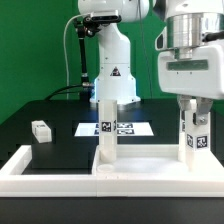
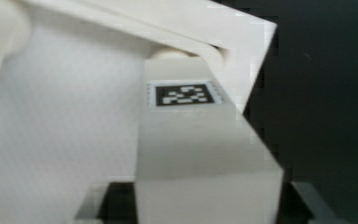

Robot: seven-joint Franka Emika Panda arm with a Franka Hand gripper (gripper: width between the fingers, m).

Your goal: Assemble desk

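Observation:
My gripper (image 1: 192, 112) comes down from above at the exterior view's right. It is shut on a white square-section desk leg (image 1: 192, 138) and holds it upright over the right end of the white tabletop (image 1: 145, 162). I cannot tell whether the leg's foot touches the tabletop. A second leg (image 1: 105, 130) stands upright on the tabletop's left part. A third leg (image 1: 40, 130) lies loose on the black table at the left. In the wrist view the held leg (image 2: 190, 120) with its marker fills the space between my dark fingers (image 2: 108, 203), with the tabletop (image 2: 51, 110) and the black table behind it.
A long low white wall (image 1: 22, 160) with turned-up ends runs along the front and left of the tabletop. The marker board (image 1: 128, 128) lies flat behind the standing leg. The robot base (image 1: 112, 60) rises at the back centre.

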